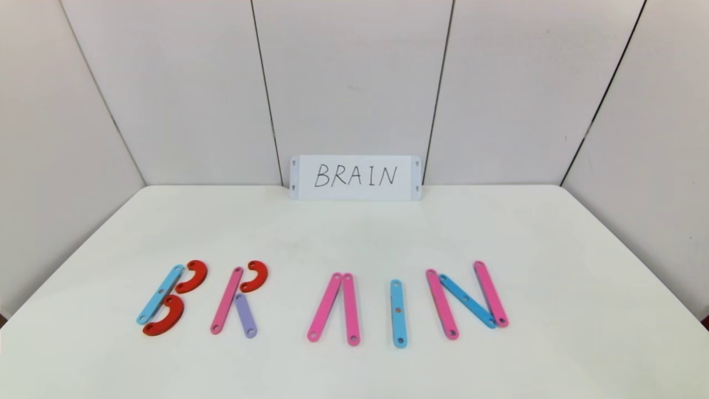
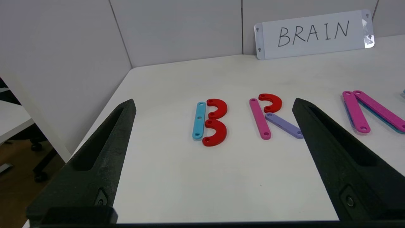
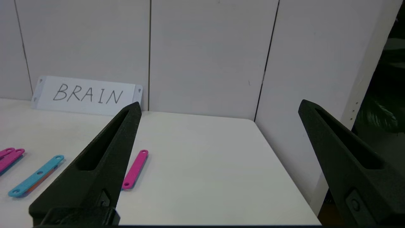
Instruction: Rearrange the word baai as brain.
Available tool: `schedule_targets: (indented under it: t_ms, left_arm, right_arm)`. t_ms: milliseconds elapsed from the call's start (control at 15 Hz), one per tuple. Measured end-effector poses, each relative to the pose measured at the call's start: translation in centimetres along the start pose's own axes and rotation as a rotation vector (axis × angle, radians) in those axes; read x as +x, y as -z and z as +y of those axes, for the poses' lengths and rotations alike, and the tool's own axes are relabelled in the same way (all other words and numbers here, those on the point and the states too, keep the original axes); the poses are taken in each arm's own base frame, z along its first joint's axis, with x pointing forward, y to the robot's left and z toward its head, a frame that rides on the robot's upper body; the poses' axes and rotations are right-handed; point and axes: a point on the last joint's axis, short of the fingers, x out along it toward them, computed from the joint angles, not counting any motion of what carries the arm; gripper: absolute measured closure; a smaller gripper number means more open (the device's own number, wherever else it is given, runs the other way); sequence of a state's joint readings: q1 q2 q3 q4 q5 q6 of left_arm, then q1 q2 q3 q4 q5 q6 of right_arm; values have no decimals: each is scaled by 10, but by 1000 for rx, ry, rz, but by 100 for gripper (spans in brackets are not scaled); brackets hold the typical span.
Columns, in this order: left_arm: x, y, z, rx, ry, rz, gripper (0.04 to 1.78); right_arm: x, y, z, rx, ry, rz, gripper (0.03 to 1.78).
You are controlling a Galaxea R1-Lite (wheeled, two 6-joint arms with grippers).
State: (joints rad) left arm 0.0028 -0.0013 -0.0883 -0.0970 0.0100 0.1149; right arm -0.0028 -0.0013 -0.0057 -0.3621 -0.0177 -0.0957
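Observation:
Five plastic letters lie in a row on the white table (image 1: 354, 238). B (image 1: 169, 296) is a blue bar with two red half-rings. R (image 1: 238, 299) is a pink bar, a red half-ring and a purple bar. A (image 1: 335, 307) is two pink bars. I (image 1: 397, 313) is one blue bar. N (image 1: 466, 299) is two pink bars and a blue diagonal. The left wrist view shows B (image 2: 210, 122) and R (image 2: 272, 115). My left gripper (image 2: 213, 104) is open, empty, held back near the table's front left. My right gripper (image 3: 218, 107) is open, empty, near the front right, well above the table.
A white card reading BRAIN (image 1: 355, 177) leans against the back wall. White wall panels (image 1: 354, 83) close the table at the back and both sides. The right table edge shows in the right wrist view (image 3: 284, 164). Neither arm shows in the head view.

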Motion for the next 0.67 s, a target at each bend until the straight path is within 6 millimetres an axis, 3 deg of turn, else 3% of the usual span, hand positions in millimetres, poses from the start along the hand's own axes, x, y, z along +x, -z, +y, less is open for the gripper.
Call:
schedule_targets:
  t_ms: [200,400,667]
  left_arm:
    - [3,25,-3,10,14,110,9]
    - [3,32,-4,3,40,156,9]
    - [3,35,-5,-17,46,186,9]
  right_arm:
    - [-1,15,1,8,-14,134,7]
    - [-3,26,3,19,-32,244,7]
    - [-2,23,2,19,-32,215,7]
